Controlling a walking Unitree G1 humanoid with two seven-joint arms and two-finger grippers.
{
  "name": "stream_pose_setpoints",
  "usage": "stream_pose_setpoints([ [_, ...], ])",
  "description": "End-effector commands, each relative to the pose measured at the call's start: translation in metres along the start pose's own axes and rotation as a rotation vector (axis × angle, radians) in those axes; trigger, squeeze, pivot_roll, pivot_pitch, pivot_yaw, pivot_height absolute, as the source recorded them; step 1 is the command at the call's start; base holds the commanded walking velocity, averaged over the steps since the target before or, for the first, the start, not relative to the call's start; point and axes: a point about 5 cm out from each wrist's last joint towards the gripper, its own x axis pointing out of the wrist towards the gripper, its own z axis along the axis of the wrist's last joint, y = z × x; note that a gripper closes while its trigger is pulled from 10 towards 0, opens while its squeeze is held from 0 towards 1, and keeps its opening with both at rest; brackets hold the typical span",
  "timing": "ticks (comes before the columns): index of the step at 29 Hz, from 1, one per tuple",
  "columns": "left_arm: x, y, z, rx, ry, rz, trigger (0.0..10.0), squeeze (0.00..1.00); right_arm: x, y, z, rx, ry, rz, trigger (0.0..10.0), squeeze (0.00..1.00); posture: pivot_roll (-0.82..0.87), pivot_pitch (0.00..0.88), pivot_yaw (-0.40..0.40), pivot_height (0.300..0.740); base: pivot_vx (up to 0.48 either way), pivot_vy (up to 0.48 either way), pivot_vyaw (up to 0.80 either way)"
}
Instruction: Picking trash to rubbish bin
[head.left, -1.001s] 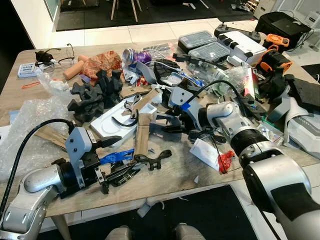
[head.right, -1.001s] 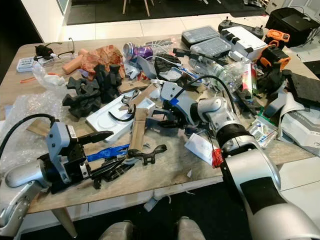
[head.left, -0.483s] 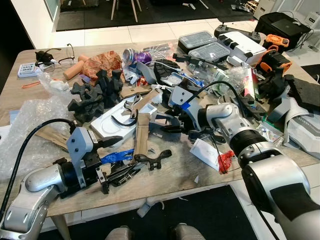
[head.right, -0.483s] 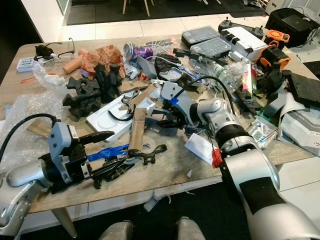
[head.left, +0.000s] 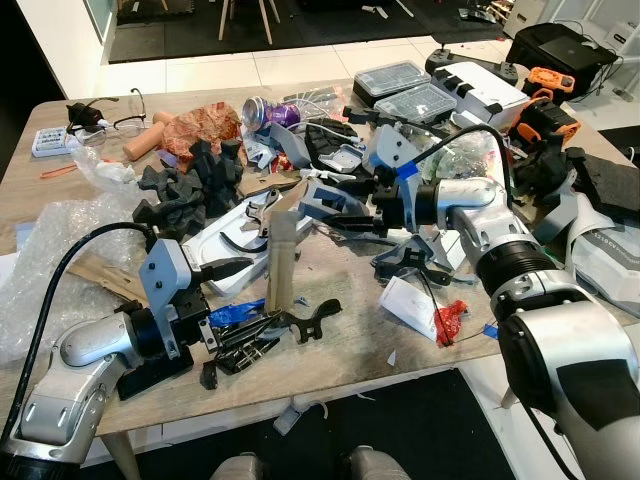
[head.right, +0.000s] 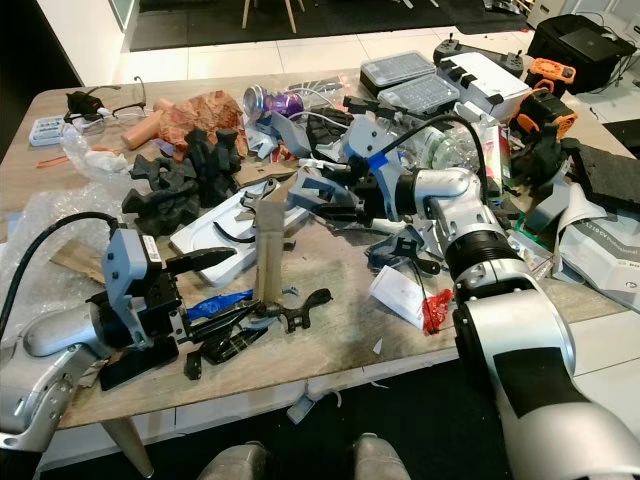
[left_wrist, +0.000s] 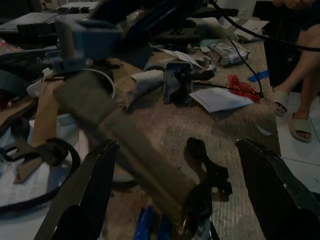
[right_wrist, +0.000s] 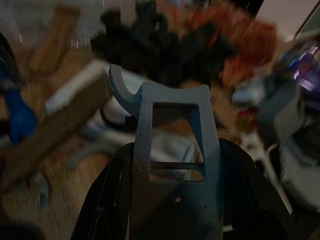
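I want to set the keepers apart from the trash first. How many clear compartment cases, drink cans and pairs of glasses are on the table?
Clear compartment cases: 2
Drink cans: 1, purple
Pairs of glasses: 1
Total: 4
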Motion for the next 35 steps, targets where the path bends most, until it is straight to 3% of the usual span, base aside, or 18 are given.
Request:
stream_pose_setpoints([
  [1,0.004,-0.002,-0.002,-0.006,-0.009,-0.022,10.0,0.0,-0.002,0.0,0.001,0.016,-0.036,-0.011,10.0,0.0,0.04,0.015,0.005,0.74,0.0,0.0,0.0],
  [18,0.015,0.005,0.012,-0.014,-0.138,-0.002,10.0,0.0,-0.013,0.005,0.018,0.207,-0.389,-0.126,10.0,0.0,0.03,0.0,0.002,0.74,0.0,0.0,0.0],
  [28,0.021,0.007,0.014,-0.038,-0.211,0.035,10.0,0.0,-0.016,0.011,0.019,0.293,-0.507,-0.213,10.0,0.0,0.01,0.0,-0.01,0.74,0.0,0.0,0.0],
  [35,0.026,0.006,0.015,-0.053,-0.245,0.04,10.0,0.0,-0.009,0.037,0.003,0.412,-0.554,-0.26,10.0,0.0,0.01,0.0,-0.015,0.74,0.0,0.0,0.0],
])
